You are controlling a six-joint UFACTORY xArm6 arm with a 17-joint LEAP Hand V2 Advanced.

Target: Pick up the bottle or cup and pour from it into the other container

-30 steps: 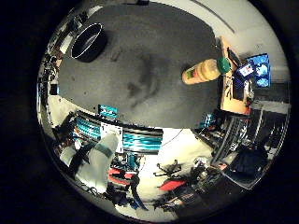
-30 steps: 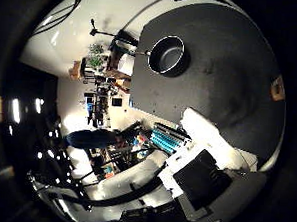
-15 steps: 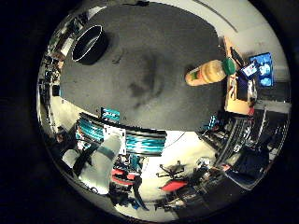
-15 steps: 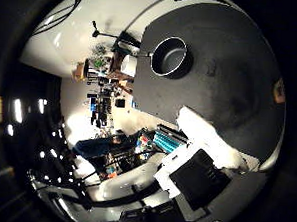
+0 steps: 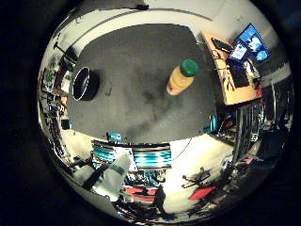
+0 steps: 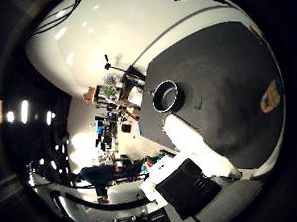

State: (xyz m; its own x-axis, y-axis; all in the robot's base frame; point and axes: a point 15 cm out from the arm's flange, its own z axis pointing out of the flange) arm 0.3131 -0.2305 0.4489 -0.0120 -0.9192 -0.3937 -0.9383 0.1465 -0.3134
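Note:
An orange bottle (image 5: 182, 78) with a green cap stands upright on a dark table (image 5: 141, 66). A black round container (image 5: 83, 83) with an open top stands on the same table, well away from the bottle. The right thumb side palm view shows the container (image 6: 166, 95) with a pale rim, and the bottle (image 6: 271, 95) small at the table's far side. White and black parts of my hand (image 6: 190, 183) show at the table's near edge. The hand is above the table, away from the bottle and the container, both of which look small and far.
A wooden desk (image 5: 226, 71) with monitors (image 5: 249, 42) stands beside the table near the bottle. Teal and white equipment (image 5: 132, 153) sits by the table's edge. Office chairs and clutter lie on the floor beyond. A plant (image 6: 109, 91) and shelves stand behind the container.
Both pictures have shifted and turned, so the camera has moved; the table looks smaller in the thumb side view. The bottle and the container have not moved on the table.

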